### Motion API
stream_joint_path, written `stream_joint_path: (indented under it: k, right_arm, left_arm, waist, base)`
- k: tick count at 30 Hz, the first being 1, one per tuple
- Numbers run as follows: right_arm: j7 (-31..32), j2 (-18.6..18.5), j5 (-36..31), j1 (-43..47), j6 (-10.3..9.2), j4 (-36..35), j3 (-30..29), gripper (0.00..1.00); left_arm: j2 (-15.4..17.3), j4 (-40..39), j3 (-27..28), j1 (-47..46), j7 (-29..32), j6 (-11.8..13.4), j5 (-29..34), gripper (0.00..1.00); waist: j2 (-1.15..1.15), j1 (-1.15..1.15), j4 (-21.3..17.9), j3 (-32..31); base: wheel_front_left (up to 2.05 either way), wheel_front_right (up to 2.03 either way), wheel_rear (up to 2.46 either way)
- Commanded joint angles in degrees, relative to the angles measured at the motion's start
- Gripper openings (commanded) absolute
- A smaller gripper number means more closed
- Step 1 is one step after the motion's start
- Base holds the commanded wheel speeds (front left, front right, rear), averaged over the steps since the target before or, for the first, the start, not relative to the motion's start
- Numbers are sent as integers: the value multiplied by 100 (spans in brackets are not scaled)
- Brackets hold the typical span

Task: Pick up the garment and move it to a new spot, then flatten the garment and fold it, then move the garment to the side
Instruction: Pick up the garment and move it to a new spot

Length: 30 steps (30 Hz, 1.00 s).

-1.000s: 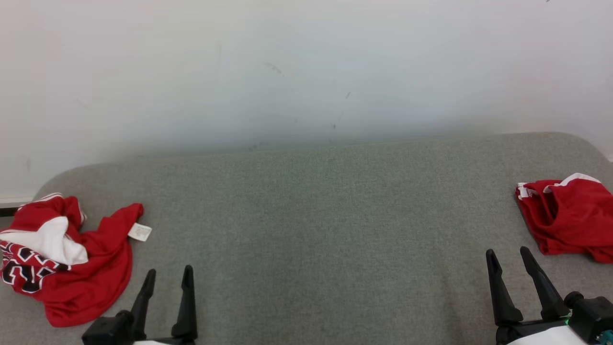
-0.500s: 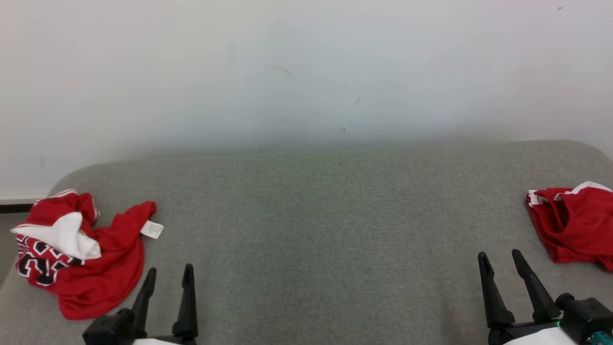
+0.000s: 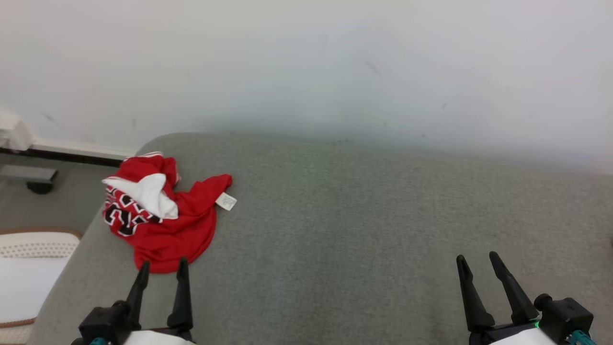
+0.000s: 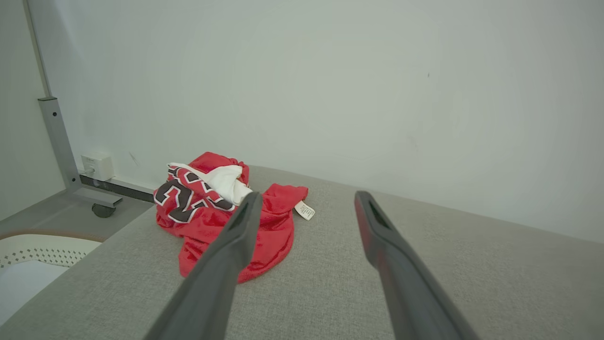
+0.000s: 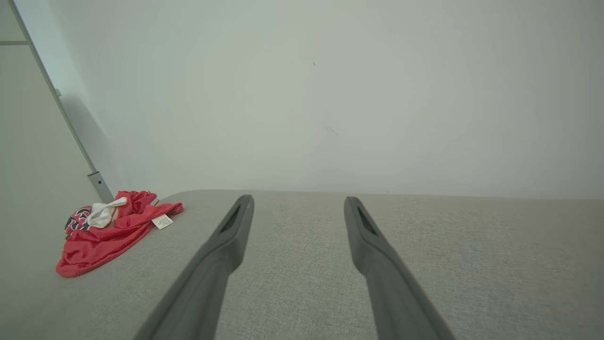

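left gripper (image 3: 164, 262): both dark fingers spread wide with nothing between them, poised over the grey padded surface (image 3: 335, 215).
right gripper (image 3: 477, 256): fingers parted just as wide and empty, above bare grey fabric.
red jersey (image 3: 165, 225): crumpled in a heap on the padded surface, just ahead of the left gripper's fingertips. Its near hem lies right at those tips in the head view, but contact cannot be told. It is well apart from the right gripper, far off to that gripper's left.
jersey detail: black lettering edged in white on the side away from the right gripper, with white fabric bunched on top.
care label (image 3: 226, 201): a small white tag at the heap's edge nearest the right gripper, flat on the grey fabric ahead of the left gripper's open gap.
wall (image 3: 306, 62): plain white, beyond both sets of fingertips.
perforated white bin (image 3: 33, 244): off the surface's edge, to the outer left of the left gripper.
caster (image 3: 38, 184): on the floor, ahead and left of the left gripper, past the jersey.
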Motion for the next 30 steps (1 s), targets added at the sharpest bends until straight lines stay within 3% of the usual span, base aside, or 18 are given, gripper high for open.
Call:
stream_joint_path:
  k: [1,8,14,23,30]
  right_arm:
    - [-13,6,36,-43,-11,28,20,100]
    - [-9,68,59,-130,-11,59,141,100]
    - [-6,87,60,-157,-11,86,209,100]
    - [-7,61,60,-237,-11,69,335,100]
    - [-7,-80,-15,-451,-11,10,340,100]
  left_arm:
    - [21,25,25,-43,2,20,74,100]
    - [19,96,175,-91,1,-3,161,100]
    - [19,167,225,-141,1,-49,157,100]
    - [120,329,258,-521,23,-97,197,100]
    - [564,586,272,-1622,1088,-167,52,100]
  waist:
    - [0,0,348,27]
    - [0,0,931,23]
    - [0,0,1117,28]
    - [0,0,1010,117]
    - [0,0,663,537]
  base:
    - [0,0,0]
    - [0,0,0]
    - [0,0,0]
    - [0,0,0]
    - [0,0,0]
